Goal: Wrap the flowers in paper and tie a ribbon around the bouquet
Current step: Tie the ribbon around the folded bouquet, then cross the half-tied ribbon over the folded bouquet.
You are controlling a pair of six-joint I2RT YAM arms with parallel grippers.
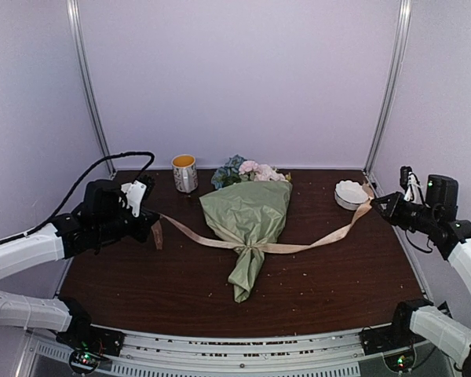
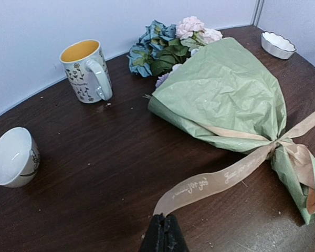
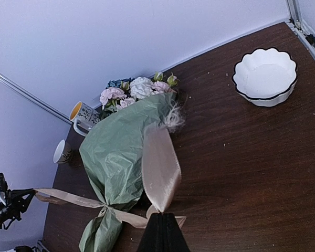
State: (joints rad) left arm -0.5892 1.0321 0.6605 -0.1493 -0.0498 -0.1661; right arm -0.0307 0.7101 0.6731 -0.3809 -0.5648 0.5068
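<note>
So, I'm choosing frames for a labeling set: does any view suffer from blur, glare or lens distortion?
Top external: soft, even light, with no hard shadows or glare around the bouquet. Left wrist: a wide-angle curve in the table edge; ribbon print readable; left pincer dark and soft. Right wrist: the ribbon near the right pincer is blurred, the white bowl crisp.

Bouquet (image 1: 250, 224) lies flat, centred on the table (image 1: 141, 283), narrow end toward me. Sage-green paper (image 2: 226, 94) forms its cone. Pink, white and blue flowers (image 1: 247, 170) show at the far end. Beige ribbon (image 1: 298, 247) is knotted round the neck. My left gripper (image 2: 164, 220) and right gripper (image 3: 161, 218) each pinch one tail.
</note>
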